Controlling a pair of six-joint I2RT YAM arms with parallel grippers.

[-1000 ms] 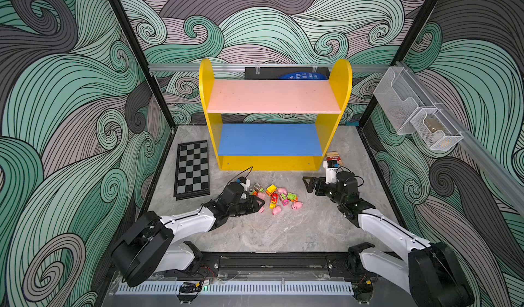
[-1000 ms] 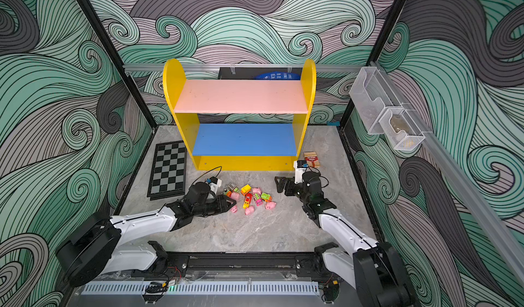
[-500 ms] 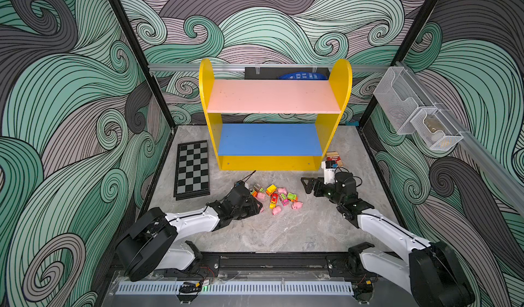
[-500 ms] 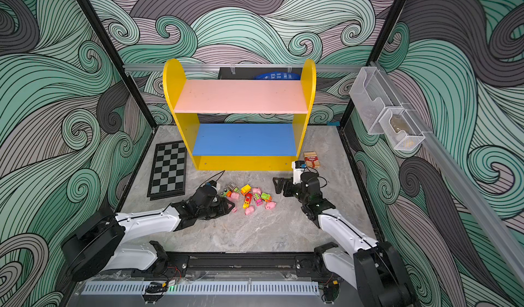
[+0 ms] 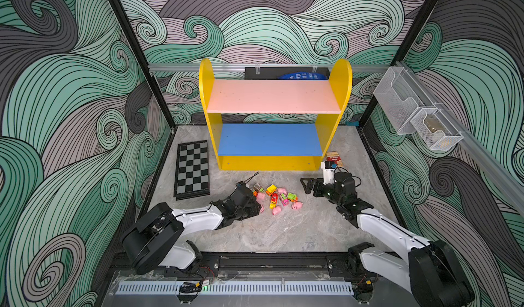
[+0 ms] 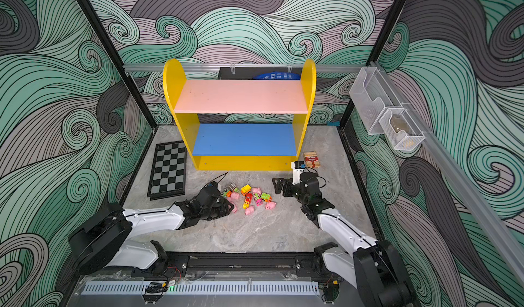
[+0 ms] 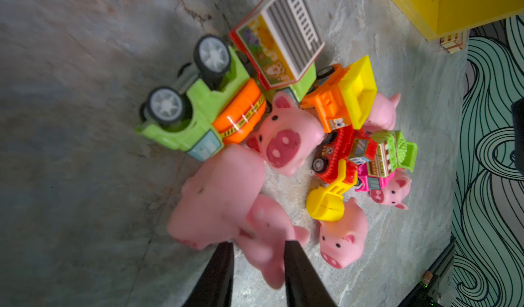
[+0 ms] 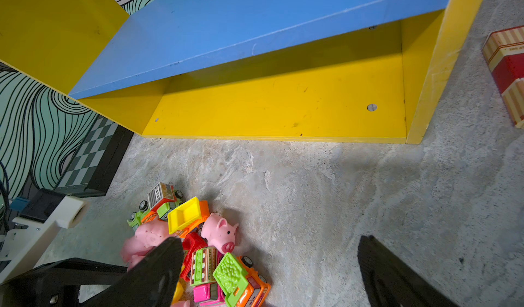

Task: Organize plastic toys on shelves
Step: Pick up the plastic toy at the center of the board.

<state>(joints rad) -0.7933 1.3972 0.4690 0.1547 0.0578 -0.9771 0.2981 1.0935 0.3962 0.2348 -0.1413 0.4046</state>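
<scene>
Clock read from a top view, 12 at the back wall; grey marbled worktop (image 5: 283,234); yellow two-tier shelves (image 5: 207,92) stand at 12, pink upper board (image 5: 272,95) over blue lower board (image 5: 269,139); plastic toys (image 5: 276,197) lie in one loose heap on the worktop, just off centre toward 6, apart from the shelf foot; left claw (image 7: 258,247) sits low at the heap's 8 o'clock edge in both top views; in the left wrist view its black fingers (image 7: 224,268) stand narrowly apart on either side of a blurred pink pig (image 7: 263,234) that fills the gap, cannot tell whether they press it; second pig (image 7: 218,195) lies touching that one; third pig (image 7: 283,141) shows its red snout; green-and-orange truck (image 7: 204,112) on its side, wheels showing; orange dump truck (image 7: 348,92) with yellow bed deeper in the heap; right claw (image 8: 270,241) near the heap's 3 o'clock side, not touching, fingers spread wide, pointing toward 9; checkerboard (image 5: 192,169) flat at 9 to 10, just beside the shelves; red-and-tan card box (image 5: 334,158) at 2, just beside the shelves' other foot.
</scene>
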